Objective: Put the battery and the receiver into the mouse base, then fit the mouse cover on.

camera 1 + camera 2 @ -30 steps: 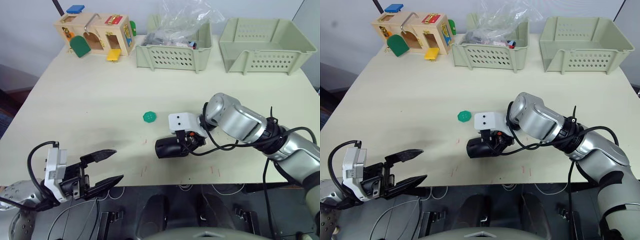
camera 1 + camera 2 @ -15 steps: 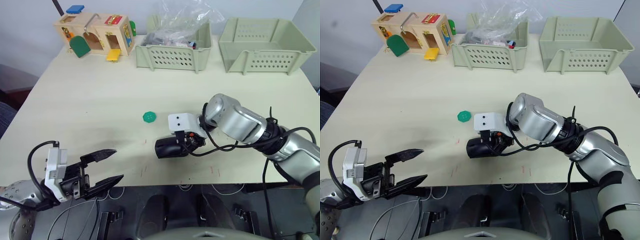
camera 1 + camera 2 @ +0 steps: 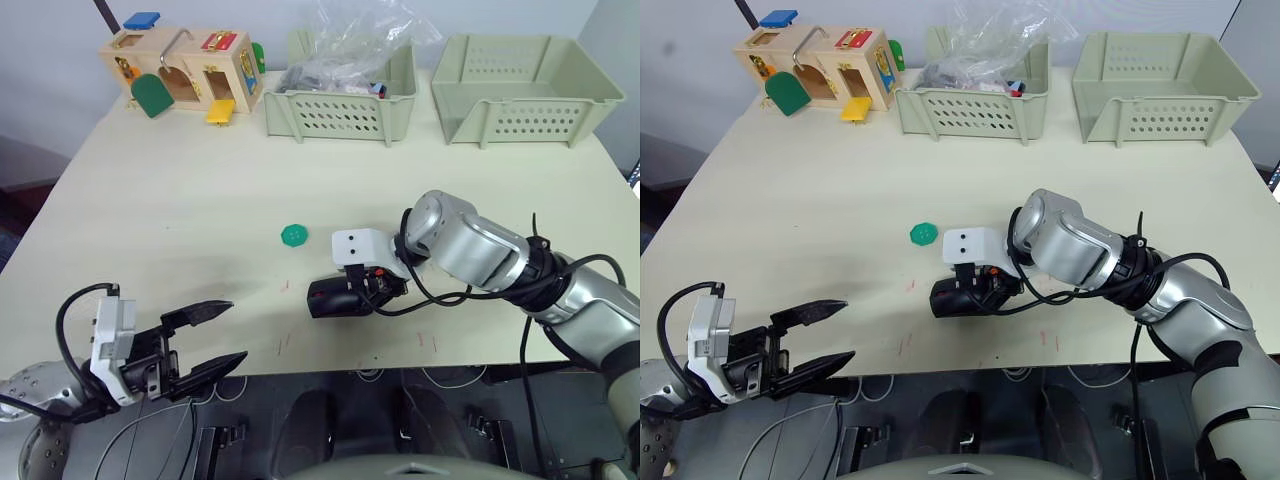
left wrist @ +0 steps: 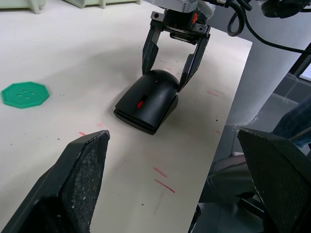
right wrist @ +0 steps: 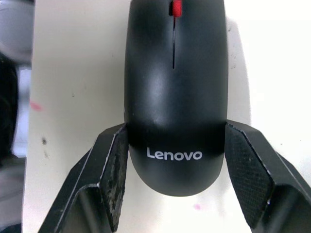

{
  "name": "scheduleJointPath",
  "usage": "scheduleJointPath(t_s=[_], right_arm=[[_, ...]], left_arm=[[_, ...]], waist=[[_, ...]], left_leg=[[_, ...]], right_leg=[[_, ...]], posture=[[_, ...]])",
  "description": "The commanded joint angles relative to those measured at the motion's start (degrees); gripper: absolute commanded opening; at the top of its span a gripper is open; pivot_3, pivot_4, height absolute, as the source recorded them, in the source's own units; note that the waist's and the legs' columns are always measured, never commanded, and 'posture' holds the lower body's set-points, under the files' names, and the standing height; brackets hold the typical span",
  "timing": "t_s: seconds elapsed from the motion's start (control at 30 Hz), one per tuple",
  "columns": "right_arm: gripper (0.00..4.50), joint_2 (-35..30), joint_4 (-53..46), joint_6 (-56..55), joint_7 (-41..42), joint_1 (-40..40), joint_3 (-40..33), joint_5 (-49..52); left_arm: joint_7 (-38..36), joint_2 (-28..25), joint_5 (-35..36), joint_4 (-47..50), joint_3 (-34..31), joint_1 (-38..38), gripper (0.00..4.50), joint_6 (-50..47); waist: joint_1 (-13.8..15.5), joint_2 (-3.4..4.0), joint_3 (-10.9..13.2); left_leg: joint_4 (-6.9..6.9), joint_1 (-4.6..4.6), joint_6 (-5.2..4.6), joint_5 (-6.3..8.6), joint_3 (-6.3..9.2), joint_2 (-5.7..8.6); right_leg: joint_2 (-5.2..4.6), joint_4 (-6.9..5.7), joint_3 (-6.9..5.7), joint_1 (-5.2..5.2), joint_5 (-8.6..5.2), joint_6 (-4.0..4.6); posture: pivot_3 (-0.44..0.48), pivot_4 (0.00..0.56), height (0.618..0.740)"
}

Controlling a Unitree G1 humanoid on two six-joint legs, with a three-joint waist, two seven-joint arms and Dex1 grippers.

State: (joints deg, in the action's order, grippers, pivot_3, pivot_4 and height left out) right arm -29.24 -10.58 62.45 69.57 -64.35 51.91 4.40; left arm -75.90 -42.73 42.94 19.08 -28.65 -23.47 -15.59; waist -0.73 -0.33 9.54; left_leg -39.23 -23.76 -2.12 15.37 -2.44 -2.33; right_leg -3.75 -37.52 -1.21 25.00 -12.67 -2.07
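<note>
The black mouse cover (image 5: pixel 175 97), with a red wheel and white lettering, sits on top of the mouse base (image 4: pixel 144 122), of which just the lower rim shows. The closed mouse lies on the table near its front edge. My right gripper (image 3: pixel 362 291) is shut on the rear of the cover, one finger (image 5: pixel 114 174) pressed against each side. My left gripper (image 3: pixel 215 336) hangs open and empty off the table's front left edge, well apart from the mouse. The battery and the receiver are hidden.
A flat green disc (image 3: pixel 295 235) lies just behind and left of the mouse. Two pale green baskets (image 3: pixel 340 110) (image 3: pixel 520 100) stand along the far edge, the left one holding a plastic bag. A wooden latch box (image 3: pixel 185 75) stands at the far left.
The whole picture has shifted slightly. The mouse and both grippers keep their places on the table.
</note>
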Motion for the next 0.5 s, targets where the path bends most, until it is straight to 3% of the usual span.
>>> scheduleJointPath(t_s=[0.03,0.5], right_arm=[[2.39,-0.28,-1.55,0.81,0.92,-1.54,1.0,0.27],[2.39,3.01,1.27,5.73,-0.28,-3.52,0.63,3.46]], left_arm=[[-0.15,0.2,0.41,0.88,-0.85,-0.43,4.5,0.86],[-0.3,0.51,0.27,0.75,-0.85,-0.69,4.5,1.14]], waist=[[0.01,0.0,0.0],[-0.11,-0.01,0.0]], left_leg=[[0.0,-0.01,0.0,0.0,0.02,0.0],[0.01,-0.01,0.0,0.0,0.31,0.0]], right_leg=[[0.0,-0.01,-0.03,0.0,-0.01,0.01],[0.0,-0.15,-0.03,0.08,-0.05,0.08]], posture=[[0.0,0.15,0.74],[0.0,0.15,0.74]])
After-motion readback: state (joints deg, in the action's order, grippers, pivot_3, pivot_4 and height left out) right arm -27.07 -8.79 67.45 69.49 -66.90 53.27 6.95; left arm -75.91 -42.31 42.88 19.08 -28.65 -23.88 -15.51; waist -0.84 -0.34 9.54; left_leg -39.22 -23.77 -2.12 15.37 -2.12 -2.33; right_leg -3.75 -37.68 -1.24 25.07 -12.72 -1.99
